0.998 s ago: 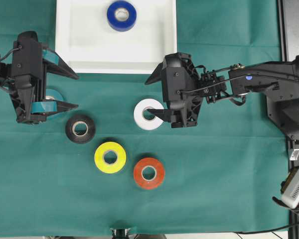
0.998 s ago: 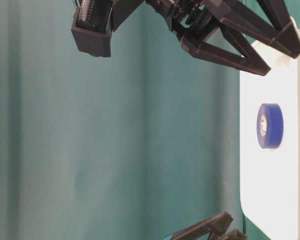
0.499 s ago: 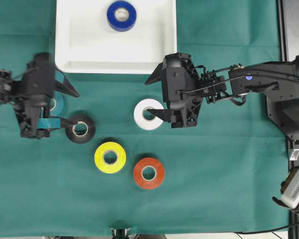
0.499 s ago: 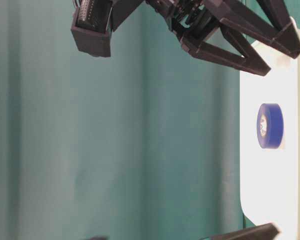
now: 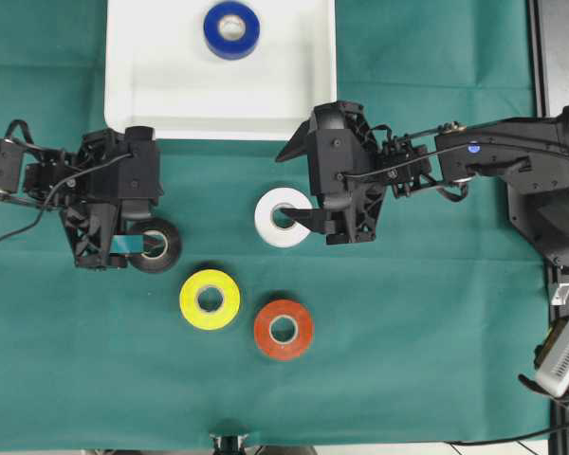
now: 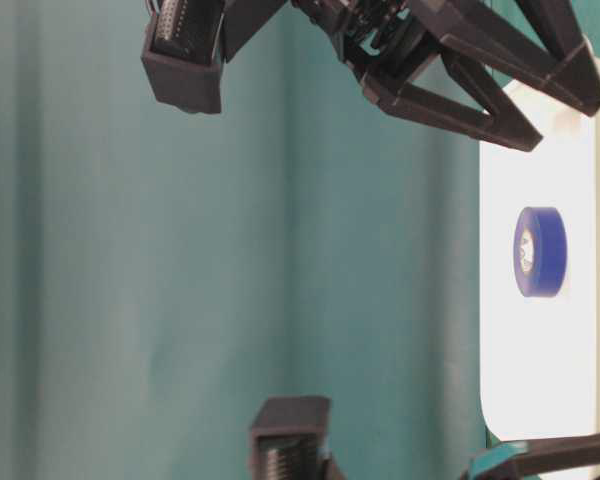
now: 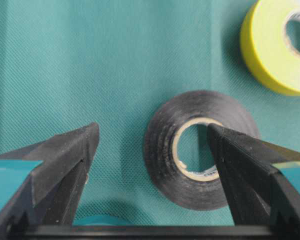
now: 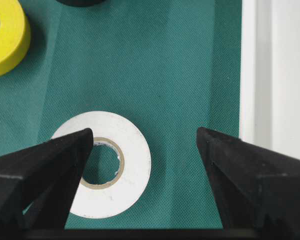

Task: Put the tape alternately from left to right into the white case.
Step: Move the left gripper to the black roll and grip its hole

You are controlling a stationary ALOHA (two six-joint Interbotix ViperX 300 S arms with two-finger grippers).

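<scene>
Your left hand (image 5: 140,201) is hanging spread apart, one finger over the black roll (image 5: 155,245). Your right hand (image 5: 299,182) is gaping too, above the white roll (image 5: 281,217) near the white case (image 5: 133,90).

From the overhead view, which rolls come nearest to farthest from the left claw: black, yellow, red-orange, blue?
Measured from the left gripper:
1. Black roll, right beneath it.
2. Yellow roll, lower right.
3. Red-orange roll.
4. Blue roll in the white case.

cloth: green table cover (image 5: 436,379) | right edge: pale device (image 5: 564,353), black cable (image 5: 512,438)
</scene>
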